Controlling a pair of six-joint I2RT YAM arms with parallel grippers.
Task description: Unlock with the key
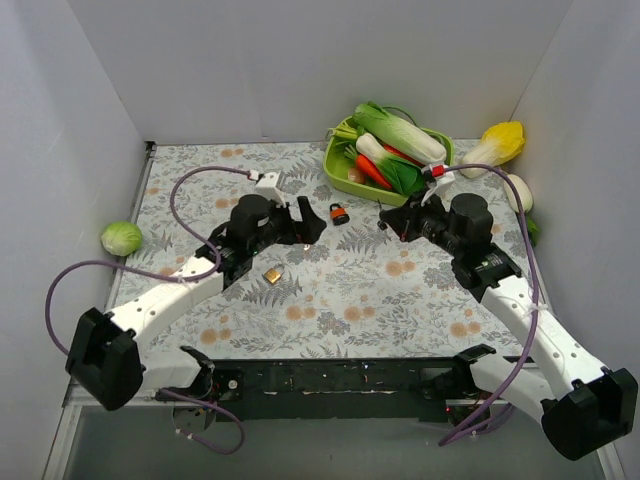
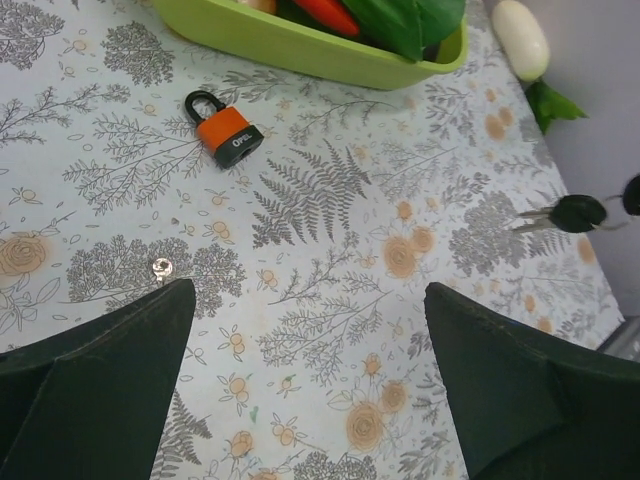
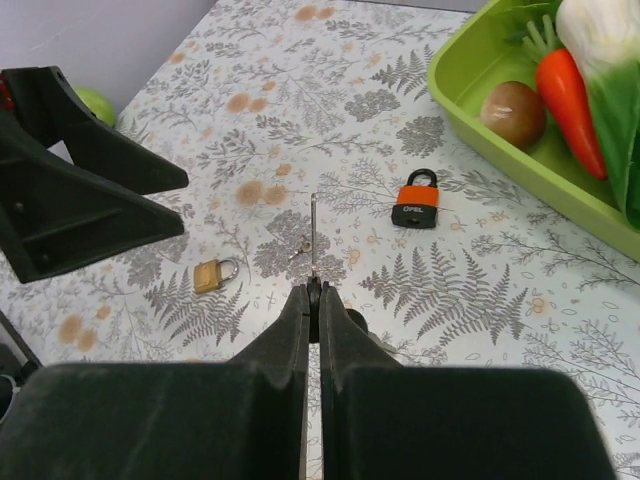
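Observation:
My right gripper [image 3: 313, 290] is shut on the black head of the key, whose silver blade [image 3: 313, 228] sticks straight forward above the mat. The key [image 2: 570, 212] also shows at the right edge of the left wrist view. An orange padlock with a black base [image 1: 340, 213] [image 2: 228, 128] [image 3: 416, 205] lies flat near the green tray, to the left of the blade. A small brass padlock [image 1: 272, 274] [image 3: 215, 274] lies nearer the left arm. My left gripper [image 1: 308, 222] [image 2: 310, 300] is open and empty, just left of the orange padlock.
A green tray [image 1: 340, 172] of toy vegetables stands at the back right. A plain silvery key [image 3: 300, 246] [image 2: 160, 266] lies on the mat. A green cabbage [image 1: 121, 237] sits at the left wall, a yellow vegetable [image 1: 497, 145] and white radish [image 1: 518, 192] at the right.

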